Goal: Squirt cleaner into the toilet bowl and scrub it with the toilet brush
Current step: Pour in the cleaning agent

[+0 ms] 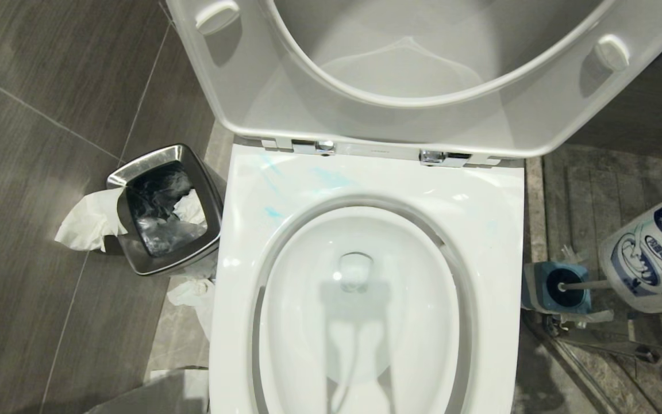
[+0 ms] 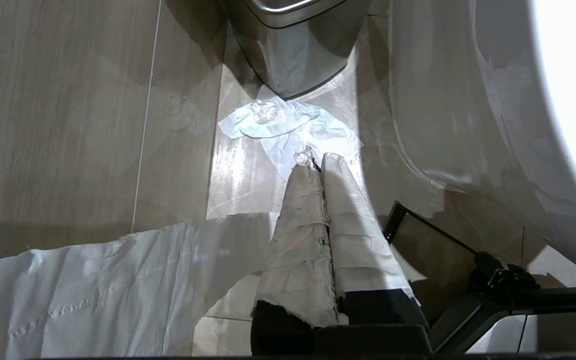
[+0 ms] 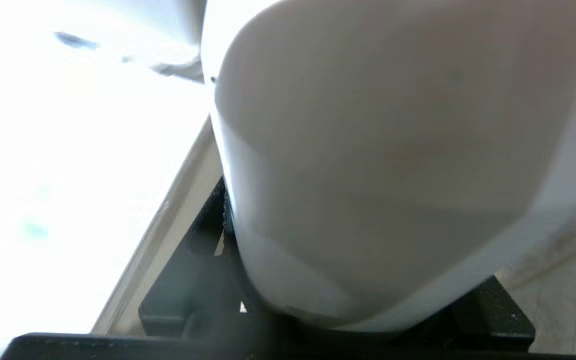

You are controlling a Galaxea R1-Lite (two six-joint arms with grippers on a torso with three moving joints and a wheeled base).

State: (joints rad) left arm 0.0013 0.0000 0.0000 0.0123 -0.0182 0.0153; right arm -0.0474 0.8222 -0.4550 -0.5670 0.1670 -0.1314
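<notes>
the right gripper, its black jaws clamped around the smooth white plastic body of a cleaner bottle, holds it tilted at the right edge of the scene, its blue-and-white printed label facing up. just beside it stands one toilet brush, slim grey handle rising from a squat blue-and-grey holder. the left gripper, two tapered fingers wrapped in pale tape and pressed together on nothing, hangs low over the tiled floor beside crumpled white tissue. between them sits one glossy white ceramic toilet bowl, oval basin open, seat and lid raised. faint turquoise streaks of cleaner mark its broad rear rim. one steel-rimmed waste bin stands to its left.
</notes>
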